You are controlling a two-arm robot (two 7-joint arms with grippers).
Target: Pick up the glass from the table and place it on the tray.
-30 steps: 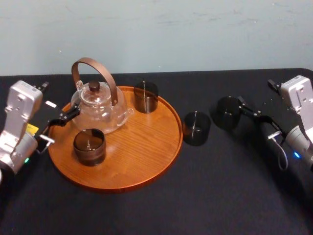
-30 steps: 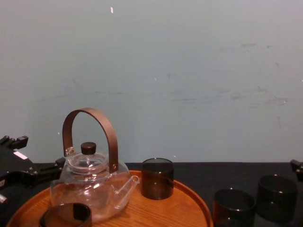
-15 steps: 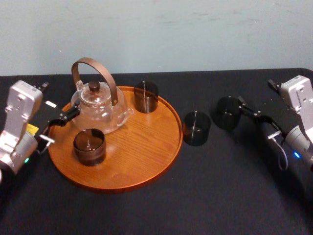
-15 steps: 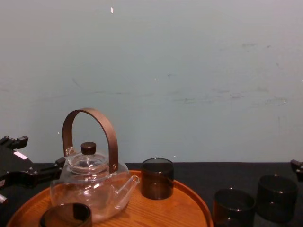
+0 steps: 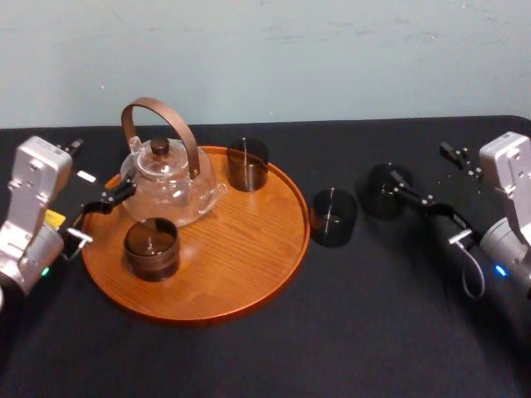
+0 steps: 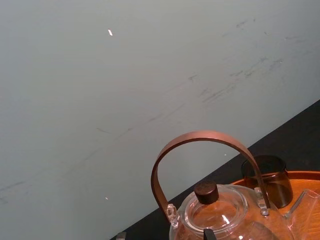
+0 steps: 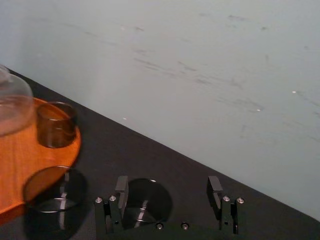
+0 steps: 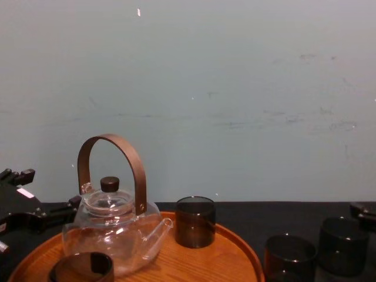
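Two dark glasses stand on the black table (image 5: 274,348) right of the round wooden tray (image 5: 249,265): one close to the rim (image 5: 333,217), one farther right (image 5: 386,191). My right gripper (image 5: 417,160) is open and near the farther glass, higher than its rim. In the right wrist view that glass (image 7: 150,200) sits just ahead of the right gripper (image 7: 168,186), nearer one finger (image 7: 121,186), untouched. Two more glasses stand on the tray, one at the back (image 5: 247,163) and one at the front left (image 5: 152,247). My left gripper (image 5: 104,214) rests open at the tray's left edge.
A clear glass teapot (image 5: 166,178) with a brown arched handle stands on the tray's back left, close to the left gripper. The tray's front right is bare wood. A pale wall rises behind the table. The table's front is bare black surface.
My right gripper has moved left and forward toward the farther glass, and its fingers are still higher than its rim. The left arm, the tray and all glasses have stayed put.
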